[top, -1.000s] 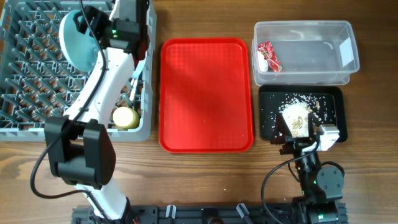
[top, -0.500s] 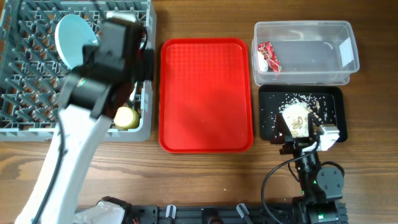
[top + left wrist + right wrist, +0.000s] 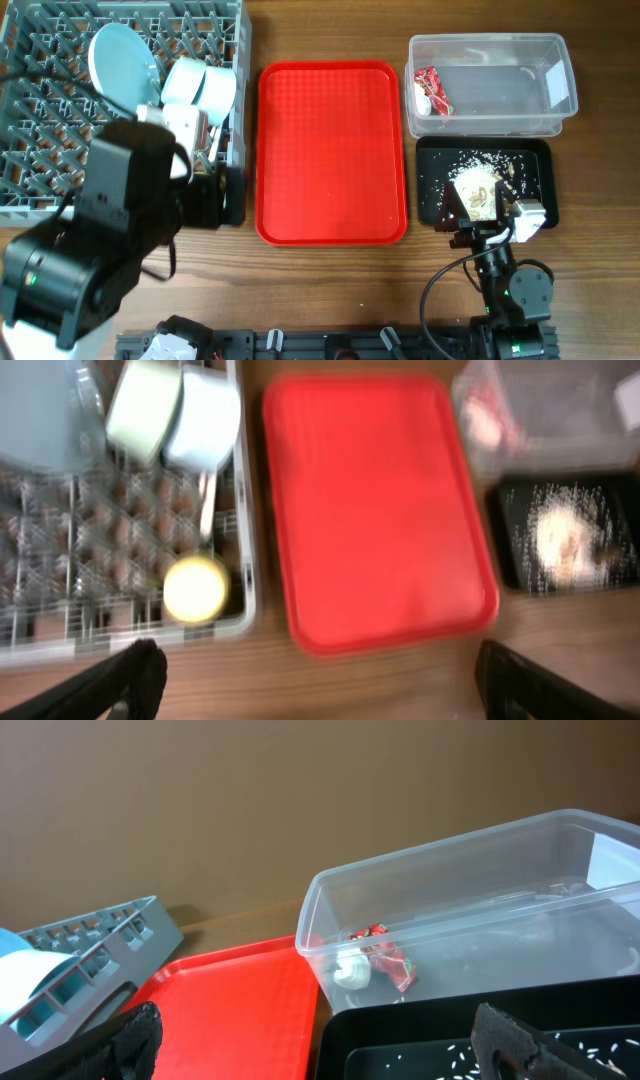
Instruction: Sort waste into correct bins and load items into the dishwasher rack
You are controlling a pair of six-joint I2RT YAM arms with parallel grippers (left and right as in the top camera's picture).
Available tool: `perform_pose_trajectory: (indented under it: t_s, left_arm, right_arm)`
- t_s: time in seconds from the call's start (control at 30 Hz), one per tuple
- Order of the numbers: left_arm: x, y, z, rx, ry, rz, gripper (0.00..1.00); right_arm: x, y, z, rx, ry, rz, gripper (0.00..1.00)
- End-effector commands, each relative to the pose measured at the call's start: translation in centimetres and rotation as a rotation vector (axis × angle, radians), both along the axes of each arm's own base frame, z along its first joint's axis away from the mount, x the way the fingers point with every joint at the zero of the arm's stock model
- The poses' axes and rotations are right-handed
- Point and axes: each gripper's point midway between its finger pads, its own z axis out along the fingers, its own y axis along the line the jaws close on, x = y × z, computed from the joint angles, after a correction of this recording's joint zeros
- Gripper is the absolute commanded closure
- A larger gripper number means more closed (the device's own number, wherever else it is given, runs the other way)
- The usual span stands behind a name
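Two bowls hidden a second ago now show in the dishwasher rack [image 3: 40, 150]: the pale green bowl [image 3: 183, 82] and the pale blue bowl [image 3: 216, 90], side by side and tipped over, next to the pale blue plate [image 3: 120, 55] standing on edge. The left arm [image 3: 100, 240] has pulled back toward the near side of the rack. The left end effector [image 3: 320, 685] is spread wide and holds nothing. Ahead of it and to its left, the rack also carries the yellow cup [image 3: 193, 588] and a white utensil [image 3: 207, 505]. The red serving tray [image 3: 330, 150] lies ahead of it and a little to its right.

The right end effector [image 3: 325, 1045] has not moved; its fingers are spread and bare. Just below it, the black tray [image 3: 535, 160] holds the food scraps [image 3: 477, 190] and crumbs. Beyond that, the clear tub [image 3: 520, 90] holds the snack wrapper [image 3: 432, 90].
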Motion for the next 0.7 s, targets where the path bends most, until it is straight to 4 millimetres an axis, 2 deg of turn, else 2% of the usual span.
perform_pose_trajectory:
  t_s: [0.0, 0.13, 0.27, 0.33, 0.4, 0.5, 0.67]
  left_arm:
    - [-1.9, 0.8, 0.9, -0.070, -0.014, 0.075, 0.00]
    - [-2.4, 1.4, 3.6, -0.127, -0.156, 0.094, 0.00]
    - [-1.7, 1.3, 6.1, -0.149, -0.351, 0.048, 0.00]
    - [-1.1, 1.2, 6.6, -0.173, -0.442, 0.029, 0.00]
    - [-0.7, 0.9, 6.1, -0.210, -0.511, 0.005, 0.00]
    - [-0.3, 0.7, 3.9, -0.259, -0.582, -0.013, 0.00]
    - [0.1, 0.3, -1.4, -0.304, -0.679, -0.039, 0.00]
  right_arm:
    - [0.0, -0.2, 0.4, 0.009, -0.016, -0.015, 0.00]
    - [0.0, -0.2, 0.4, 0.009, -0.016, -0.015, 0.00]
    - [0.0, -0.2, 0.4, 0.009, -0.016, -0.015, 0.00]
    - [0.0, -0.2, 0.3, 0.009, -0.015, -0.015, 0.00]
    - [0.0, -0.2, 0.3, 0.009, -0.015, -0.015, 0.00]
    - [0.0, -0.2, 0.3, 0.009, -0.015, -0.015, 0.00]
    - [0.0, -0.2, 0.3, 0.009, -0.015, -0.015, 0.00]
